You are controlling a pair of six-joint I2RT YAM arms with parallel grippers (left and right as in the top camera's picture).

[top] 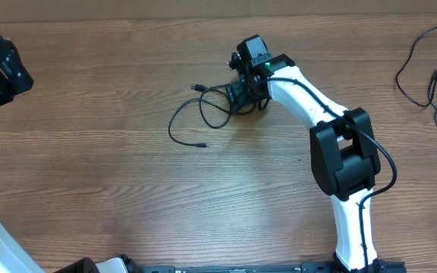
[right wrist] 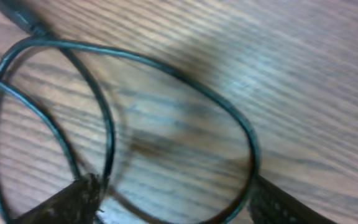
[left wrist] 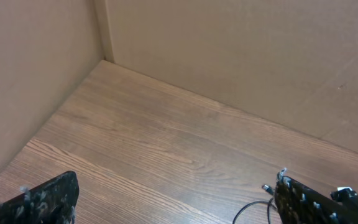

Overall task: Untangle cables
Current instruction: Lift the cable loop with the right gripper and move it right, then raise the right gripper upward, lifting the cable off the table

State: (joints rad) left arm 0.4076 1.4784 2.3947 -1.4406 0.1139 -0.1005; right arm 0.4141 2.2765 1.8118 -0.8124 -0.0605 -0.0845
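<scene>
Wood table (top: 89, 189) | right end effector (top: 243, 97) spread wide, straddling cables (right wrist: 166, 67)

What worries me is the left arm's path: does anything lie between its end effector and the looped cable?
Nothing visible does. Overhead, only bare table lies between the left end effector and the looped cable; the right end effector sits on the cable's far side.

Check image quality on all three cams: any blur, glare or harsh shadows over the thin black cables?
Overhead: sharp, evenly lit, thin black cables crisp on the brown wooden table, soft shadows only. Right wrist: very close, soft focus, cables and right gripper fingers blurred, pale glare streak on the wood. Left wrist: fairly sharp, no glare, left gripper fingers cropped at the bottom edge.
</scene>
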